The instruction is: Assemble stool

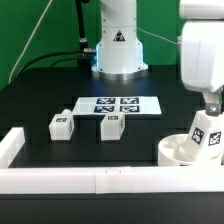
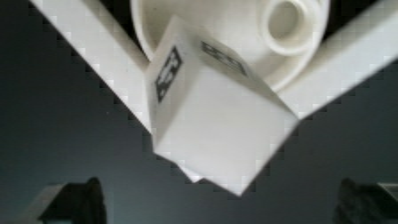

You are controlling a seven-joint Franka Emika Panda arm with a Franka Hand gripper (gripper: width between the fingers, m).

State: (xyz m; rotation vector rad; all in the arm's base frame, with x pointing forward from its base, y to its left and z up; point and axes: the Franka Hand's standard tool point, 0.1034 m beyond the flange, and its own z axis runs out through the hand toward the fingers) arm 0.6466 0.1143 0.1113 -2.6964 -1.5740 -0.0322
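Observation:
The white round seat disc (image 1: 176, 150) lies at the exterior view's lower right, in the corner of the rail. One blocky tagged leg (image 1: 206, 135) stands tilted on the seat's right side. In the wrist view this leg (image 2: 217, 115) reaches from the seat (image 2: 214, 35) toward the camera. My gripper (image 1: 211, 106) hangs just above that leg. In the wrist view the gripper (image 2: 228, 205) has its dark fingertips (image 2: 71, 203) far apart, wider than the leg and not touching it. Two more tagged legs (image 1: 62, 125) (image 1: 111, 125) lie on the black table at the centre left.
The marker board (image 1: 120, 104) lies behind the two loose legs. A long white rail (image 1: 100, 180) borders the table's front and left side and meets a corner by the seat; it also shows in the wrist view (image 2: 80, 50). The robot base (image 1: 118, 45) stands at the back.

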